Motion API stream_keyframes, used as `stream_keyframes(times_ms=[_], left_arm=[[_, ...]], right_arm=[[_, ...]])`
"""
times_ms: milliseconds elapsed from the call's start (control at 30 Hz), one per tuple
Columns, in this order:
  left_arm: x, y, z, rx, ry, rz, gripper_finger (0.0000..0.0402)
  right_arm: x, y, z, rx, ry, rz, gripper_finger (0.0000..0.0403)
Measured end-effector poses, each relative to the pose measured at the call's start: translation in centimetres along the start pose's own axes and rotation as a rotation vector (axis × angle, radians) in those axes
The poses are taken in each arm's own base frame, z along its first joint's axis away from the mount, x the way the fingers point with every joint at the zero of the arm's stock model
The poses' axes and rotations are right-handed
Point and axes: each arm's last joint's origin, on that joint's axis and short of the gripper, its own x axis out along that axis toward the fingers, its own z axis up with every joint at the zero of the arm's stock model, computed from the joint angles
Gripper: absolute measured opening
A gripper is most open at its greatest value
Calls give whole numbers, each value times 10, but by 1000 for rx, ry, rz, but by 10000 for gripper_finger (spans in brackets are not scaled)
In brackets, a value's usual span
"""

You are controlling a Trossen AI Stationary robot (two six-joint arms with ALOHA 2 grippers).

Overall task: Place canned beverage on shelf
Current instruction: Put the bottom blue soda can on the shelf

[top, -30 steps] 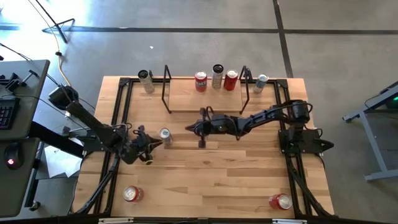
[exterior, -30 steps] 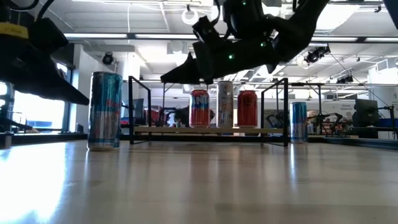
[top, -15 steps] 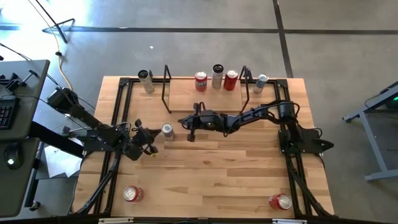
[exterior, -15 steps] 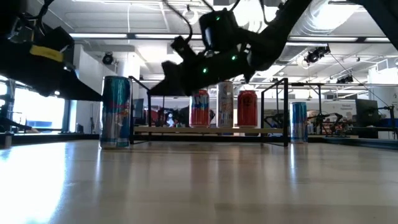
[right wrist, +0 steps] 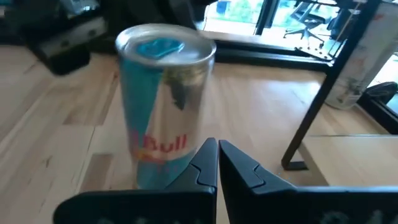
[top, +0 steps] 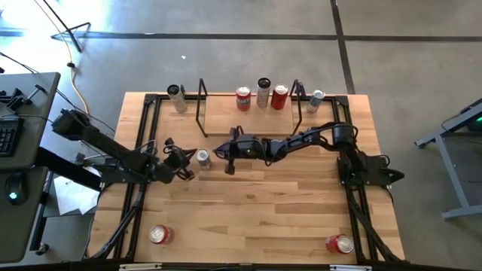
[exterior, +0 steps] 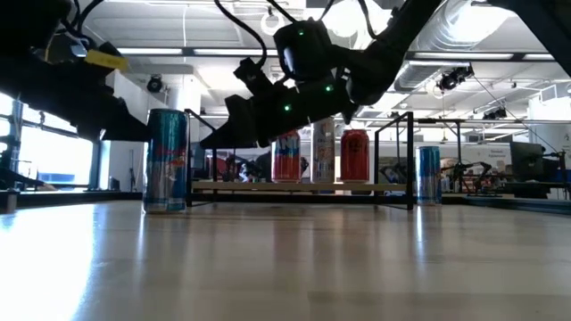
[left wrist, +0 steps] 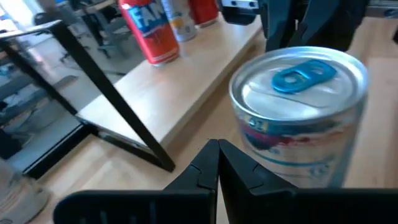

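A blue-and-silver can [top: 202,156] stands upright on its base on the table, in front of the shelf's left end. It also shows in the low view [exterior: 167,160]. The shelf [top: 248,119] holds three upright cans [top: 262,95] at its far edge. My left gripper [top: 187,159] is shut just left of the can [left wrist: 298,112]. My right gripper [top: 218,152] is shut just right of the can [right wrist: 165,106], a little above the table [exterior: 223,138]. My left gripper has its shut fingertips [left wrist: 214,158] level beside the can's upper wall, coming from the table's left. I cannot tell whether they touch it. My right gripper points its shut fingertips [right wrist: 214,158] at the can from the table's right; whether they touch I cannot tell.
One can [top: 175,96] stands left of the shelf and one [top: 316,98] right of it. Red cans stand at the near left [top: 160,235] and near right [top: 340,244]. The shelf's black rod frames [top: 202,105] rise at both ends.
My right gripper has gone toward the table's left edge, up to the can. My left gripper has gone a little toward the far edge beside the can. The can has slid slightly toward the shelf and stays upright.
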Motion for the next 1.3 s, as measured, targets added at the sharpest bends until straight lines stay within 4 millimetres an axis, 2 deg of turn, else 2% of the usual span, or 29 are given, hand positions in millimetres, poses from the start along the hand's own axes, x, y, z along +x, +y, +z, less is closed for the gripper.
stream_keyframes(times_ms=[233, 333, 433, 567, 733, 1100, 1300], left_arm=[[-15, 6, -10, -90, 108, -162, 0], [-22, 3, -14, -143, 174, -279, 0], [-23, -4, -10, -178, 150, -336, 0], [-18, -11, -5, -192, 85, -308, 0], [-5, -11, -8, -190, 92, -197, 0], [10, 1, -3, -159, 85, -112, 0], [9, 10, 4, -151, 62, -106, 0]], right_arm=[[0, 3, -2, -22, 28, -44, 0], [0, 2, 0, -1, 13, -47, 0], [0, 2, 1, 1, 1, -49, 0], [0, 2, 1, 1, -5, -50, 0], [0, 2, 1, 1, -5, -46, 0], [-2, 15, 2, 12, 3, -54, 0], [-3, 22, 0, 1, 40, -38, 0]])
